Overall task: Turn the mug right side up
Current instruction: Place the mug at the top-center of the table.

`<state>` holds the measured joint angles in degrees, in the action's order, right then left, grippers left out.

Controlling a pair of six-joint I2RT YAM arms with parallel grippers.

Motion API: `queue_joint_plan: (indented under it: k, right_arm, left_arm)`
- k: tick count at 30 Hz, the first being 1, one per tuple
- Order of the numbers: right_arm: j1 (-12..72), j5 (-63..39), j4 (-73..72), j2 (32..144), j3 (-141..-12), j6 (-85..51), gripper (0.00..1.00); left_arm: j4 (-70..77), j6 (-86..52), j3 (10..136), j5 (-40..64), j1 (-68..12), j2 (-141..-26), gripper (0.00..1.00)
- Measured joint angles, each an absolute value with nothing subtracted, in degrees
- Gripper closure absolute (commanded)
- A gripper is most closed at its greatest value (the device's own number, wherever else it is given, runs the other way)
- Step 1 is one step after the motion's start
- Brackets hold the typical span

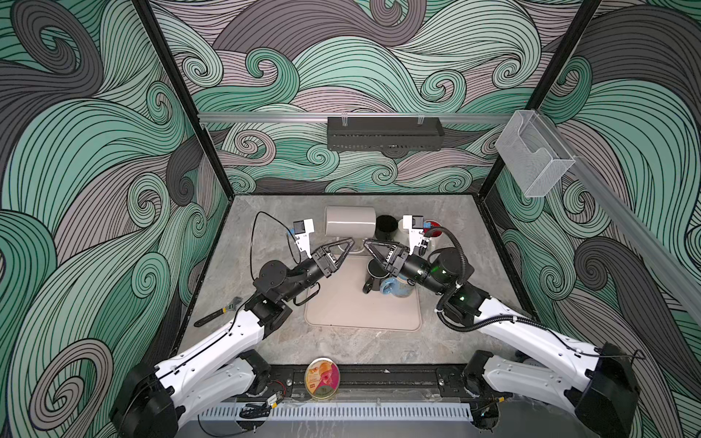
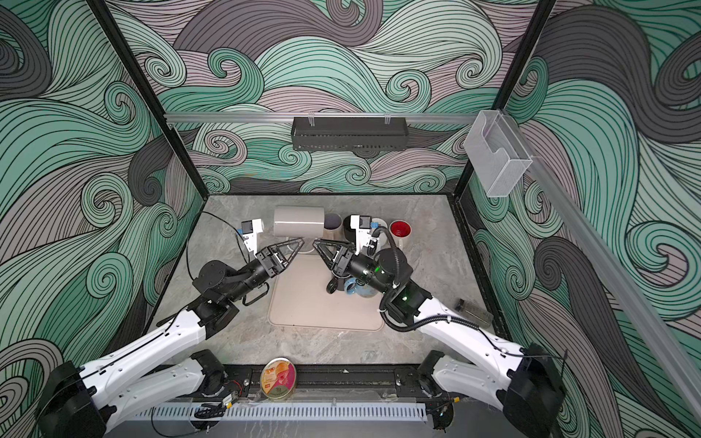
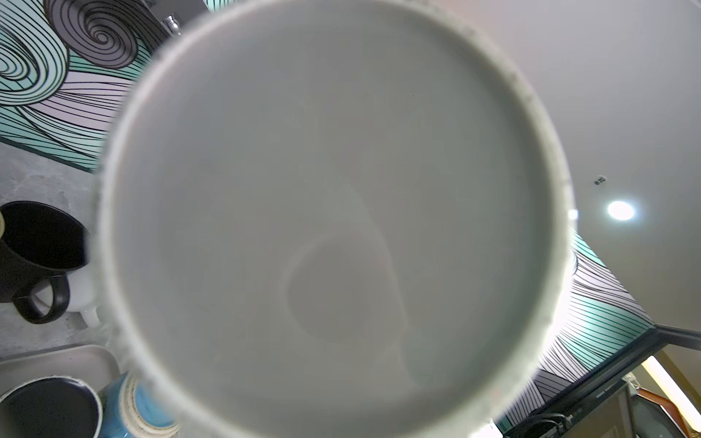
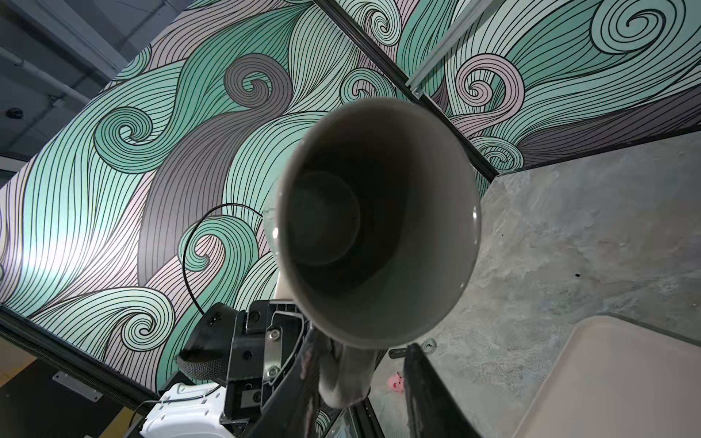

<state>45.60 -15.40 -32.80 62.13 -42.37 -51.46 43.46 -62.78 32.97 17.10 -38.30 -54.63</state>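
We hold the large grey ceramic mug (image 1: 349, 222) aloft between both arms, with the left gripper (image 1: 347, 244) pinching its handle (image 4: 343, 379). It lies sideways, mouth toward the right gripper (image 1: 370, 245), whose part-spread jaws flank that handle.

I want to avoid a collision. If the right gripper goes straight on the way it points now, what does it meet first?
Probably the handle of the grey mug, held by the left gripper. Depth is unclear, so that gripper's tips may come first.
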Motion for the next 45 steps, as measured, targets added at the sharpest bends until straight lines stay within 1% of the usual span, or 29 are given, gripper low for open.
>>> queue_joint_plan:
  k: [12,15,19,24,26,28,29,30,35,36,37,38,40,41,42,45]
  right_arm:
    - [45.32,-17.1,-36.21,65.45,-43.29,-54.22,0.68]
    - [44.91,-17.52,-37.6,66.32,-43.29,-55.18,0.75]
    - [44.64,-18.52,-39.86,67.48,-43.4,-57.12,0.78]
    - [44.29,-19.7,-41.6,68.84,-44.4,-58.76,0.79]
    - [44.05,-20.14,-42.41,69.6,-44.95,-59.96,0.84]
    - [43.75,-20.91,-42.92,70.57,-45.87,-61.32,0.86]
    - [43.62,-21.28,-43.09,71.07,-46.3,-61.67,0.92]
    - [43.46,-21.67,-43.51,71.55,-46.7,-61.95,0.99]
    - [43.03,-23.0,-43.75,72.97,-47.59,-62.83,1.0]
    - [42.98,-22.98,-43.18,73.01,-47.79,-62.81,1.0]
    - [42.89,-22.98,-42.28,73.01,-48.03,-62.7,1.0]
    - [42.83,-22.98,-41.58,73.01,-48.21,-62.39,1.0]
    - [42.85,-22.5,-40.4,73.03,-48.6,-61.12,1.0]
    - [42.89,-22.24,-39.44,73.03,-48.9,-60.4,1.0]
    - [42.96,-21.93,-38.61,73.06,-49.06,-59.88,1.0]
    - [43.0,-21.12,-36.93,73.41,-49.06,-58.3,1.0]
  left_arm:
    - [49.36,-67.02,32.97,21.02,-37.89,-59.24,1.0]
    - [50.59,-67.9,32.97,21.28,-37.65,-59.81,1.0]
    - [51.07,-68.2,32.97,21.3,-37.52,-59.92,1.0]
    - [52.34,-68.45,32.97,21.26,-37.15,-59.99,1.0]
    - [53.21,-68.45,32.97,21.19,-36.88,-60.38,1.0]
    - [54.57,-68.23,32.97,20.99,-36.56,-60.97,1.0]
    - [55.02,-68.31,32.97,20.88,-36.36,-61.1,1.0]
    - [55.4,-68.38,32.97,20.75,-36.25,-61.23,1.0]
    - [55.18,-68.2,33.01,19.68,-35.99,-61.49,1.0]
    - [54.35,-67.94,33.17,19.46,-35.97,-61.34,0.97]
    - [52.69,-67.37,33.56,19.25,-35.94,-60.95,0.82]
    - [50.37,-66.3,34.13,19.03,-35.94,-60.36,0.6]
    - [43.94,-63.92,35.75,19.57,-36.27,-58.65,0.29]
    - [40.62,-62.7,36.47,19.88,-36.69,-57.71,0.2]
    - [37.65,-61.47,37.15,20.01,-37.06,-56.75,0.13]
    - [29.15,-57.82,38.79,19.75,-37.69,-53.84,0.02]
